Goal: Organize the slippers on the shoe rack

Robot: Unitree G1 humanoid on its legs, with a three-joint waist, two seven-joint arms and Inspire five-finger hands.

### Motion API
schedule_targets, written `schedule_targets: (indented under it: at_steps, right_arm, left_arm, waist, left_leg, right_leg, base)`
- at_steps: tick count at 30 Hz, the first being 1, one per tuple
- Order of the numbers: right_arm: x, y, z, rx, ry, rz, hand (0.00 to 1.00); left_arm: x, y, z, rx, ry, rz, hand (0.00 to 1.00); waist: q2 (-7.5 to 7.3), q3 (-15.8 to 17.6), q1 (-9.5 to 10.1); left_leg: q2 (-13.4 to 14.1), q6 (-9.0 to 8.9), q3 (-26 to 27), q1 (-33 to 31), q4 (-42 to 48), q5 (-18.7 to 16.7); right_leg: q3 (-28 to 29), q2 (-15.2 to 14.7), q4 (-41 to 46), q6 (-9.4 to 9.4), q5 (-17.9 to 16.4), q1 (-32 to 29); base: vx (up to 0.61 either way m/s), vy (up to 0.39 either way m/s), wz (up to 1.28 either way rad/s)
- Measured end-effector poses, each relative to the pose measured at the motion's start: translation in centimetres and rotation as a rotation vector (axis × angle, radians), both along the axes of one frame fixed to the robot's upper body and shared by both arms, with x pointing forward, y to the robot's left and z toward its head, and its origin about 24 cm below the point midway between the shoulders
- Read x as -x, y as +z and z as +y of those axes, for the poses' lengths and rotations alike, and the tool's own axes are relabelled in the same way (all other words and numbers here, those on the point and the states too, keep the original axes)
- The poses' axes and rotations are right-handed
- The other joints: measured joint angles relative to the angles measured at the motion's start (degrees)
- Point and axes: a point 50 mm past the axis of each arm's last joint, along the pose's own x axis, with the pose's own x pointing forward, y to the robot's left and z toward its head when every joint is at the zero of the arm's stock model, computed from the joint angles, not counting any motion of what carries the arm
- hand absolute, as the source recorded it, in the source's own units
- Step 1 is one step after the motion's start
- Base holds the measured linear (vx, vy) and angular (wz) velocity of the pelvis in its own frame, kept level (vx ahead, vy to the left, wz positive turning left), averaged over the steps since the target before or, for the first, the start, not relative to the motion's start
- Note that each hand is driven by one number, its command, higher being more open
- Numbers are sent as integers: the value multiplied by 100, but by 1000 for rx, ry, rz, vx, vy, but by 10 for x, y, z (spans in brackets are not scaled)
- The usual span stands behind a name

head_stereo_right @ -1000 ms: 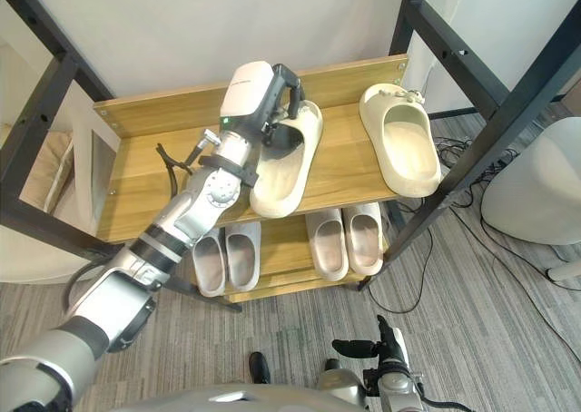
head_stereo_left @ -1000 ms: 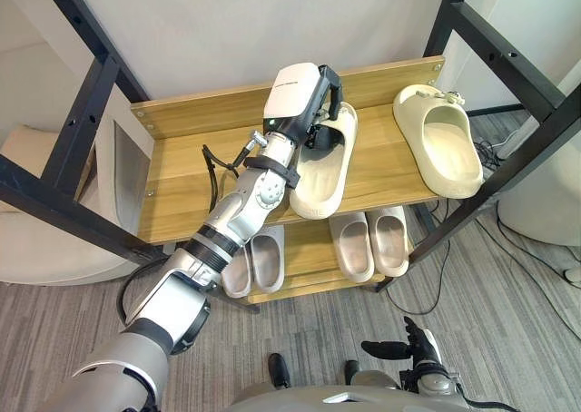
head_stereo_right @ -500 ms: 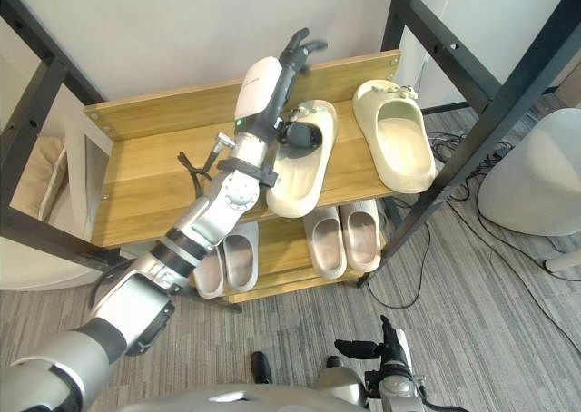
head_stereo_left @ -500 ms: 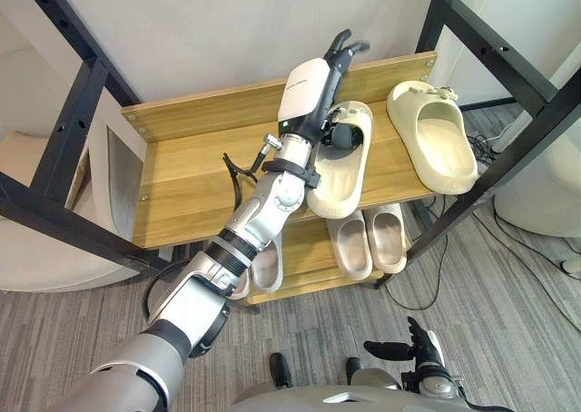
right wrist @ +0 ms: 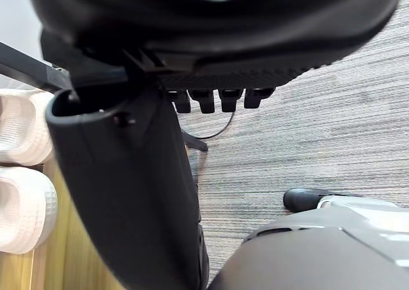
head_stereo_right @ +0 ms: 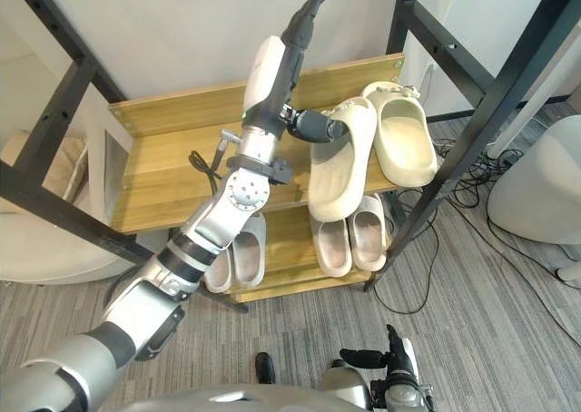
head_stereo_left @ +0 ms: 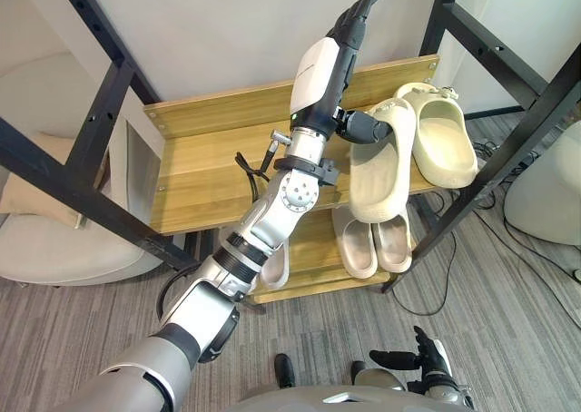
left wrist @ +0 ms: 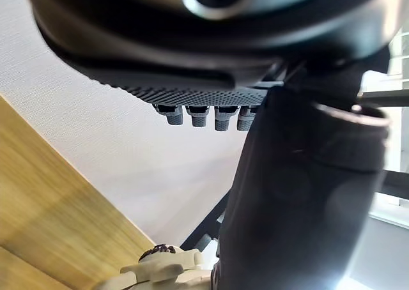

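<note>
Movement first: within the last second our left hand (head_stereo_left: 338, 56) has swept the cream slipper (head_stereo_left: 377, 171) to the right along the upper shelf (head_stereo_left: 209, 162). It now lies right against its partner (head_stereo_left: 447, 138) at the right end, with its heel overhanging the near edge. The fingers point toward the wall, tilted slightly up, and grip nothing; only the thumb presses at the slipper's toe cap. We judge the pair nearly matched, and a nudge farther in should finish it. Our right hand (head_stereo_left: 427, 362) hangs low, fingers relaxed.

Left robot hand (head_stereo_left: 329, 65) uncurls, fingers now straight; moved slipper (head_stereo_left: 377, 169) now lies against second slipper (head_stereo_left: 447, 144), no longer apart.
</note>
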Motion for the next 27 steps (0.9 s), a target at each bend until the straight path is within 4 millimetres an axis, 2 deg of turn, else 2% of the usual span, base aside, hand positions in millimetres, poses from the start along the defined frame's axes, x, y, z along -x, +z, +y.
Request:
schedule_targets:
  at_steps: [15,21,27]
  right_arm:
    - [1,-1,-1,-6,-15,10,100]
    - [-1,-1,0,-7,-11,9,100]
    - [-4,-1,7,-16,3,4,100]
  left_arm:
    - [2,-3,-2,15,-11,14,100]
    - [-1,-24,3,-7,10,90,100]
    - [-7,-37,5,-38,29,142,100]
  waist:
    - [-6,1,54]
    - [-42,22,69]
    - [-202,64,68]
  left_leg:
    - [13,7,-86,-77,1,100]
    - [37,6,-93,-57,-4,101]
    - [34,3,-87,-66,-4,98]
  right_leg:
    - [-82,16,73,12,13,-66]
    - [-106,44,32,17,54,-20]
    - [-114,48,-141,29,131,46]
  base:
    - [-19,1,2]
    - [-47,-1,1]
    - [-6,1,0]
